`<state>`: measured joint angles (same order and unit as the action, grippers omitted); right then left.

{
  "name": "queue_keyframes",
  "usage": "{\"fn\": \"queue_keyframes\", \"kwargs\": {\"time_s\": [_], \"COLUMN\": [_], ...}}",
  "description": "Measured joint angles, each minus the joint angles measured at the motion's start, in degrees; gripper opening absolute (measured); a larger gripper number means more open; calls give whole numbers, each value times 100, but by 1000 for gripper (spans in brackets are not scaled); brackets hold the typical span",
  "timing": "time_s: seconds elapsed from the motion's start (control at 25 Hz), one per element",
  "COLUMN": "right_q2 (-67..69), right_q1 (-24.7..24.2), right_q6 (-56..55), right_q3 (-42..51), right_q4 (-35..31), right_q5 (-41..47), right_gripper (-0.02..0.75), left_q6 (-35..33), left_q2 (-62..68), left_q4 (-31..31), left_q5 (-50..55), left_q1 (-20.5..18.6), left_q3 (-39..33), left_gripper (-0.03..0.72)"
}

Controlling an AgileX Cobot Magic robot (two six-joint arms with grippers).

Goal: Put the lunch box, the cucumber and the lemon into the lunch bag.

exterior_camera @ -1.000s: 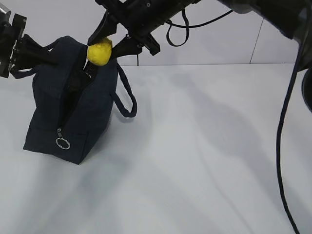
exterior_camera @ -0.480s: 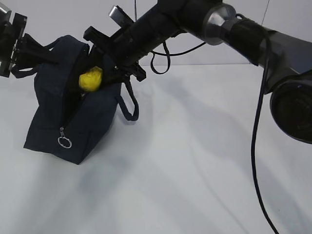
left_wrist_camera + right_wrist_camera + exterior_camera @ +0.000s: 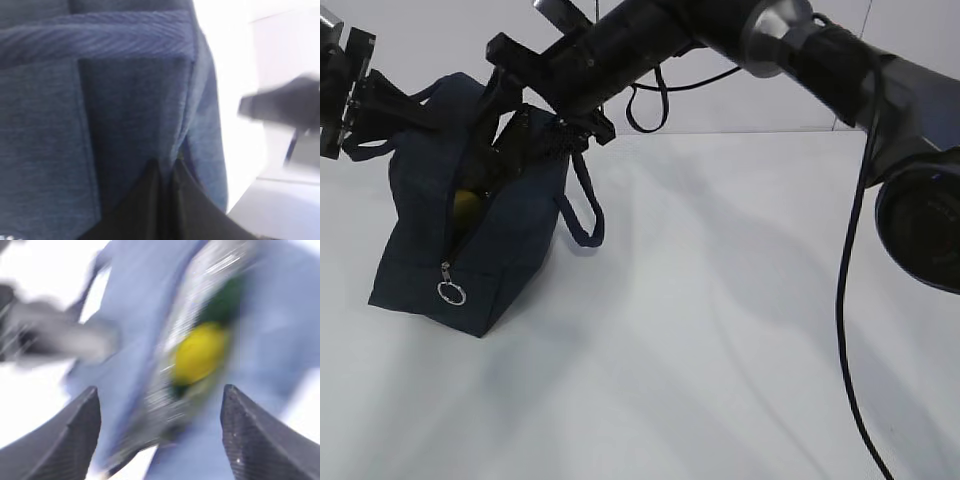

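Note:
The dark navy lunch bag (image 3: pixel 420 250) stands at the left of the table with its zipper open. The lemon (image 3: pixel 467 207) lies inside the opening; the right wrist view shows the lemon (image 3: pixel 200 352) free below the jaws, next to the dark green cucumber (image 3: pixel 225 302). My right gripper (image 3: pixel 535 130) hangs over the bag's mouth, and this gripper (image 3: pixel 160 389) is open and holds nothing. My left gripper (image 3: pixel 420 112) is shut on the bag's top edge, its closed tips (image 3: pixel 165 164) pinching navy fabric (image 3: pixel 135 100). The lunch box is hidden.
The bag's ring pull (image 3: pixel 450 293) hangs at the near end of the zipper. One loop handle (image 3: pixel 582 215) droops on the bag's right side. The white table (image 3: pixel 720 330) stretches to the right, and the right arm's cable (image 3: pixel 850 300) hangs near the right edge.
My right gripper came down to the bag's mouth with the lemon and opened. The lemon dropped into the bag. The left gripper kept its hold.

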<state>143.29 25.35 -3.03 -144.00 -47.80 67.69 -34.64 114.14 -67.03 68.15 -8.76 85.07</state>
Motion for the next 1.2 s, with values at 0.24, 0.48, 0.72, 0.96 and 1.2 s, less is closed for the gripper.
{"fn": "queue_keyframes", "kwargs": {"time_s": [0.24, 0.48, 0.72, 0.96, 1.2], "right_q2": [0, 0, 0, 5, 94], "right_q1": [-49, -49, 41, 183, 192], "right_q6": [-292, -864, -982, -1008, -1020], "right_q3": [-770, -994, -979, -758, -744], "right_q4": [836, 1955, 2208, 2382, 2426], "right_q5": [312, 368, 405, 418, 418], "right_gripper": [557, 557, 557, 558, 558], "left_q6": [-2, -2, -2, -2, -2], "left_q2": [0, 0, 0, 0, 0], "left_q4": [184, 502, 543, 552, 598], "left_q5": [0, 0, 0, 0, 0], "left_q1": [0, 0, 0, 0, 0], "left_q3": [0, 0, 0, 0, 0], "left_gripper": [-8, -8, -8, -8, -8]}}
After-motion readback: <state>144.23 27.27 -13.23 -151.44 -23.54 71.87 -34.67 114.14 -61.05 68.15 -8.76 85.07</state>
